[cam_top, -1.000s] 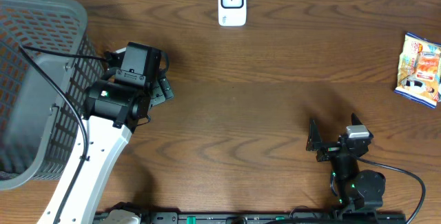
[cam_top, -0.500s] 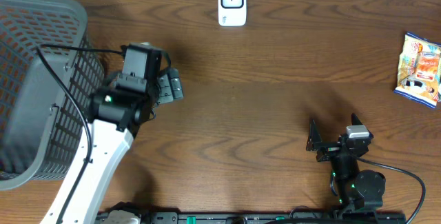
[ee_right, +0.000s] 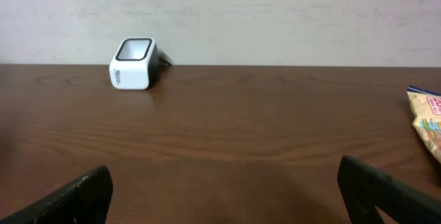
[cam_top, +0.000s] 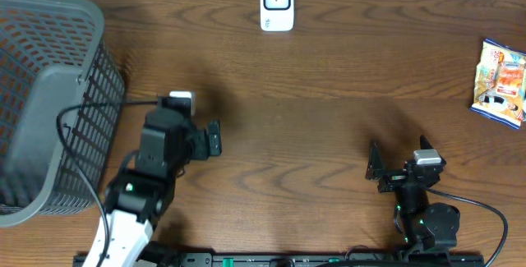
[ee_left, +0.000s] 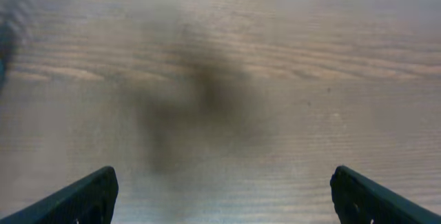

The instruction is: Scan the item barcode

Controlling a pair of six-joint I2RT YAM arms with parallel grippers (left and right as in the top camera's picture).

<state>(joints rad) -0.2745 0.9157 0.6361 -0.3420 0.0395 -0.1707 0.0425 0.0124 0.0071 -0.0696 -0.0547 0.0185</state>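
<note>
The item, an orange and white snack packet (cam_top: pixel 501 82), lies flat at the table's far right edge; in the right wrist view only its left end (ee_right: pixel 427 122) shows, and no barcode is visible. A white scanner (cam_top: pixel 277 3) stands at the back centre, also seen by the right wrist (ee_right: pixel 134 63). My left gripper (cam_top: pixel 212 136) hovers open over bare wood at the left, right of the basket; its wrist view is blurred, with nothing between the fingers (ee_left: pixel 83 198). My right gripper (cam_top: pixel 399 158) rests open near the front right, empty, facing the scanner and far from the packet.
A large grey mesh basket (cam_top: pixel 49 103) takes up the left end of the table, close beside the left arm. A pale wall (ee_right: pixel 220 17) runs behind the table's back edge.
The left arm has drawn back from the basket toward the front, its gripper swinging right and down over the wood. The right arm, packet and scanner have not moved.
</note>
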